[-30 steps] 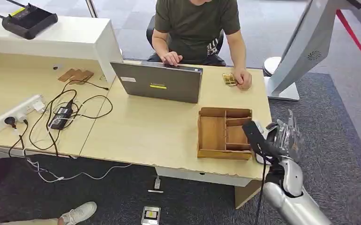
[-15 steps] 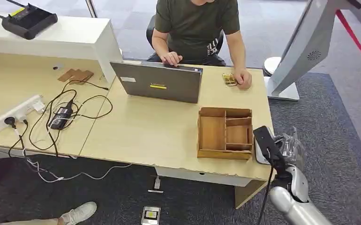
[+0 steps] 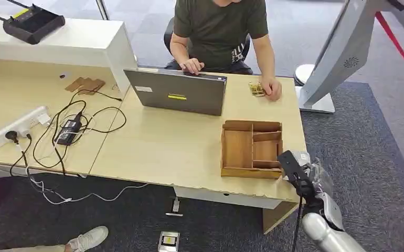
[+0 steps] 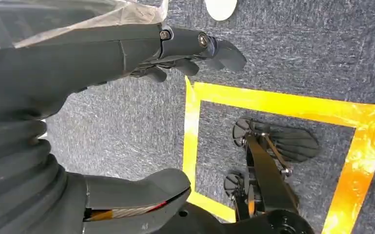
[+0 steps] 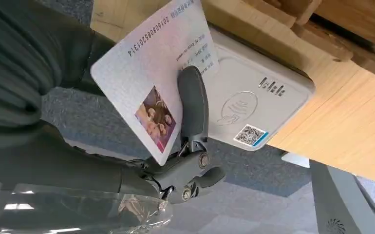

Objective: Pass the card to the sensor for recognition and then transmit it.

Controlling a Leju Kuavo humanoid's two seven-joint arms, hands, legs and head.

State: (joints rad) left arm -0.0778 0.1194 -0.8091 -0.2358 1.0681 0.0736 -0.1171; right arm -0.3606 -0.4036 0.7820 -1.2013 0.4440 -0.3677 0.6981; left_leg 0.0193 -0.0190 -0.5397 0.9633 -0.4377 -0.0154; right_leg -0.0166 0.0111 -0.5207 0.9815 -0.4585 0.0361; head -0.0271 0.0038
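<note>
— Where is the card [image 5: 154, 85]?

— Pinched in the right hand [image 5: 127, 146], a dark finger across its face, tilted over the white sensor [image 5: 253, 109]. One edge overlaps the reader's near end, but I cannot tell whether it touches.

— And the sensor itself?

— On the bench [image 3: 189, 147] at its right front corner, just beside the wooden tray [image 3: 251, 149].

— What has changed?

— A second ago the right hand [image 3: 307, 170] was raised past the corner with its fingers upward; since then it has dropped and swung in toward the bench edge. So, as I judge it, the presenting step is under way and the card is nearly over the reading mark, not yet flat on it.

— The left hand [image 4: 127, 53]?

— Hanging over the carpet, fingers apart, holding nothing.

— What remains?

— Lowering the card onto the sensor, then handing it on, likely to the person [image 3: 218, 31] seated at the laptop [image 3: 179, 94].
</note>
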